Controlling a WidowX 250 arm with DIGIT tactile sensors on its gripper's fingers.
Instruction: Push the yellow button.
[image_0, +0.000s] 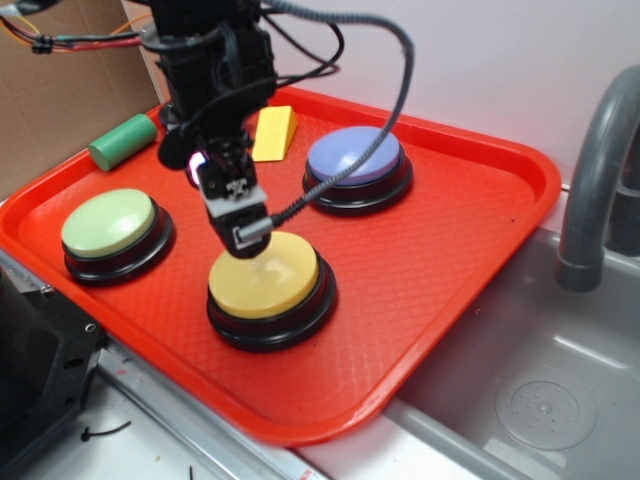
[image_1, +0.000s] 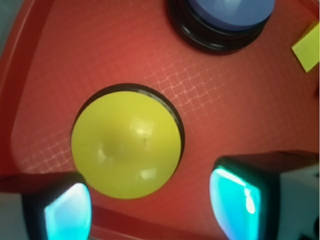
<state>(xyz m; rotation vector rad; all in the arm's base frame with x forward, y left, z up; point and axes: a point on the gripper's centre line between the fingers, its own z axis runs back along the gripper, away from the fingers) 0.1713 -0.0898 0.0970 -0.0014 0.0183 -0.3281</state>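
The yellow button (image_0: 266, 276) is a yellow dome on a black round base near the front of the red tray (image_0: 450, 250). My gripper (image_0: 241, 236) points down above the button; it does not touch it. In the wrist view the yellow button (image_1: 126, 144) fills the middle, and my gripper (image_1: 152, 212) is open and empty, with one cyan pad (image_1: 67, 212) at the lower left and the other at the lower right, wide apart.
The tray also holds a pale green buzzer (image_0: 110, 225) at the left, a blue-purple buzzer (image_0: 354, 158) at the back, a small yellow wedge (image_0: 274, 133) and a green cylinder (image_0: 123, 141). A grey sink (image_0: 540, 400) and a faucet (image_0: 597, 170) stand at the right.
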